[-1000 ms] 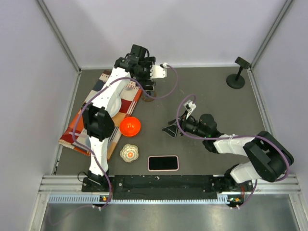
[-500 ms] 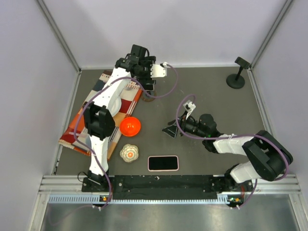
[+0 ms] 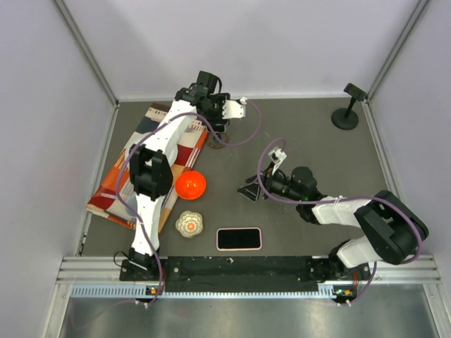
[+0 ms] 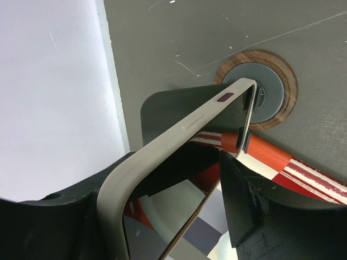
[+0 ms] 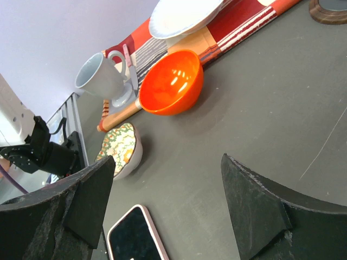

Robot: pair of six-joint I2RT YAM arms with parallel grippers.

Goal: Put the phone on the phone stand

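Observation:
My left gripper (image 3: 215,118) is at the back of the table, part open around a phone in a beige case (image 4: 162,142) that rests on a stand with a round wood-rimmed base (image 4: 271,89). In the left wrist view the gripper (image 4: 176,162) has the phone between its jaws. The black phone stand (image 3: 346,113) is at the far back right, empty. A second phone in a pink case (image 3: 239,239) lies flat near the front edge; it also shows in the right wrist view (image 5: 135,235). My right gripper (image 3: 252,189) is open and empty, low over mid-table; its jaws (image 5: 167,162) are wide apart.
A striped mat (image 3: 120,183) on the left carries a white plate (image 3: 169,144) and a mug (image 5: 100,76). An orange bowl (image 3: 190,184) and a small patterned bowl (image 3: 189,224) sit beside it. Purple walls enclose the table.
My left wrist has turned and shifted slightly to the right at the back, and its gripper has partly closed around the phone. The right arm has not moved.

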